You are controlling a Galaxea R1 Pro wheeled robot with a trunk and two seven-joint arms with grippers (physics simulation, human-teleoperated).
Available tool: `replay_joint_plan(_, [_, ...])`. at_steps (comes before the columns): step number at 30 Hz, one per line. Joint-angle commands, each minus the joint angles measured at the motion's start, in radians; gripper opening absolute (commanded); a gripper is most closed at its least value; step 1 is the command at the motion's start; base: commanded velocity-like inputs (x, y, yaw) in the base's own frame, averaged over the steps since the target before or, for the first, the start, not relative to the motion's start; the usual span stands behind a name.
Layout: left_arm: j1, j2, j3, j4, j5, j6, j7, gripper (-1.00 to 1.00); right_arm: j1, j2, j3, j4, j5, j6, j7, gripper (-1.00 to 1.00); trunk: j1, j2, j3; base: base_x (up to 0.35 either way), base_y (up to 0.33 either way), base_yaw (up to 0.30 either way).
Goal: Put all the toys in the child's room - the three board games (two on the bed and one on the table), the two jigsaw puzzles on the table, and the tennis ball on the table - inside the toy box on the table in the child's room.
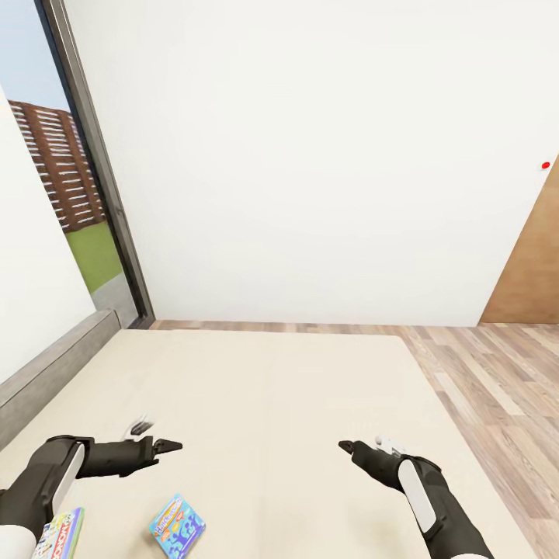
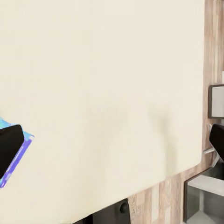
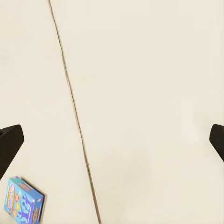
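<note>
Bed (image 1: 272,404): wide cream-beige mattress spanning the near and middle ground of the head view; a thin seam runs along it in the right wrist view.

Light-blue cartoon board game (image 1: 177,526): lies flat on the mattress at the near edge, between the two arms and nearer the left one; a corner of it shows at a finger's edge in the left wrist view (image 2: 18,149), and the whole box shows in the right wrist view (image 3: 22,201).

Monopoly box (image 1: 60,534): near left corner of the mattress, partly under the left forearm, well left of the blue box.

Left gripper (image 1: 164,446): held above the mattress, tips pointing right; in the left wrist view its dark fingers (image 2: 8,144) stand wide apart, nothing between them.

Right gripper (image 1: 347,447): held above the mattress, tips pointing left toward the other; jaws likewise spread wide and empty in the right wrist view.

Surroundings: white wall (image 1: 310,155) beyond the bed; wood-plank floor (image 1: 497,388) at right; brown door (image 1: 532,264) at far right; window with dark frame (image 1: 93,155) at far left.
</note>
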Motion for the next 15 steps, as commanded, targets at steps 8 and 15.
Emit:
replay_joint_plan(8, [-0.002,-0.011,-0.008,0.007,-0.005,-0.049,0.048,1.00,-0.001,0.001,-0.002,-0.009,0.003,0.014,0.012,1.00,0.000,-0.001,-0.001,0.000,0.000,0.000])
replay_joint_plan(15, [-0.017,-0.105,-0.024,0.011,-0.013,-0.137,0.344,1.00,-0.001,0.000,-0.002,-0.010,0.006,0.019,0.010,1.00,0.000,-0.001,-0.001,0.000,0.000,0.000])
